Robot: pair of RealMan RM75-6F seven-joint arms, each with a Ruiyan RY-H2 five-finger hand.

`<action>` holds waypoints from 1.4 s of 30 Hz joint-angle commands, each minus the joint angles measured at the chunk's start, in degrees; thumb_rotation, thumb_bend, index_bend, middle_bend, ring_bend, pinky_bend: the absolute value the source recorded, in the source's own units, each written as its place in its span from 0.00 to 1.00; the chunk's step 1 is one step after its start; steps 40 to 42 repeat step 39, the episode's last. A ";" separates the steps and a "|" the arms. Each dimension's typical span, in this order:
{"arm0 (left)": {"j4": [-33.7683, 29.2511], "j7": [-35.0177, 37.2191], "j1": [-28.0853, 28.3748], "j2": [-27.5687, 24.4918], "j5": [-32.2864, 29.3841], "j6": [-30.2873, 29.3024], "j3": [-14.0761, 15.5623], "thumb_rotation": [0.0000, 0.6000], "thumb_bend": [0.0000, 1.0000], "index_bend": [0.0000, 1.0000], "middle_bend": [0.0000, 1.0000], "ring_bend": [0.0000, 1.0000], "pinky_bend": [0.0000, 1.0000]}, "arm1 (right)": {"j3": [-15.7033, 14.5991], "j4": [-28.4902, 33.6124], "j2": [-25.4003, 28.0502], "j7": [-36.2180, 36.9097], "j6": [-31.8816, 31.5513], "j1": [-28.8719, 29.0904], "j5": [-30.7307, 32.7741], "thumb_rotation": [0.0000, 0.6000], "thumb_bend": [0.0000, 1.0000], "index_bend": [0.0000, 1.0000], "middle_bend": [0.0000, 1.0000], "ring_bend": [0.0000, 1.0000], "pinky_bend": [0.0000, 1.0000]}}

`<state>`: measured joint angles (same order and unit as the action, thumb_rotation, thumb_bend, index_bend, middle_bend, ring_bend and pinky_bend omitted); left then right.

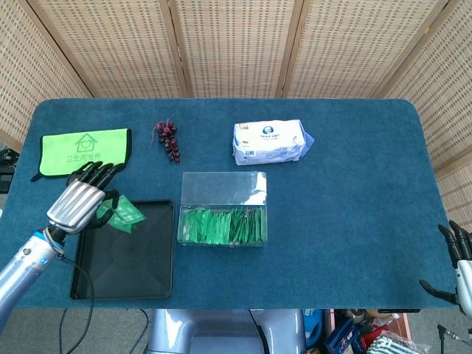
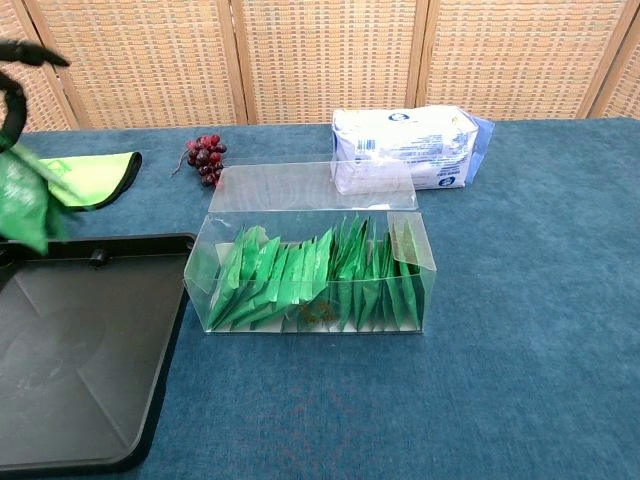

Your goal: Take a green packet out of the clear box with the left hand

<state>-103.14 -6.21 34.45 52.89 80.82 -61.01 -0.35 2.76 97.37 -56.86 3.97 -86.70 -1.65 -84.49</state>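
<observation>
**Packet out of the box, over the tray**

Head view: the silver left hand (image 1: 80,200) pinches a flat green packet (image 1: 127,214) above the black rectangular tray (image 1: 125,273), at 9 o'clock from the clear plastic box (image 1: 223,188) of green sachets. Right hand (image 1: 459,259) sits at the 4 o'clock corner; it is open.

Chest view: the packet (image 2: 22,205) hangs at the frame's 9 o'clock edge, above the tray (image 2: 70,370); the box (image 2: 315,215) stands centre.
</observation>
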 commanded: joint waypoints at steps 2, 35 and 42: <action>-1.60 -2.14 -0.31 -2.14 -2.50 3.26 1.17 1.00 0.50 0.71 0.00 0.00 0.00 | 0.06 0.02 -0.04 -0.10 0.10 0.07 0.17 1.00 0.00 0.00 0.00 0.00 0.00; 4.14 0.83 -20.56 7.32 -0.56 -24.65 2.18 1.00 0.13 0.00 0.00 0.00 0.00 | 0.11 -1.07 -0.02 1.20 -3.04 -0.85 -1.68 1.00 0.00 0.00 0.00 0.00 0.00; 5.61 1.21 -21.26 8.59 0.29 -25.81 1.65 1.00 0.13 0.00 0.00 0.00 0.00 | 0.19 -1.85 -0.64 1.22 -3.57 -0.84 -2.23 1.00 0.00 0.00 0.00 0.00 0.00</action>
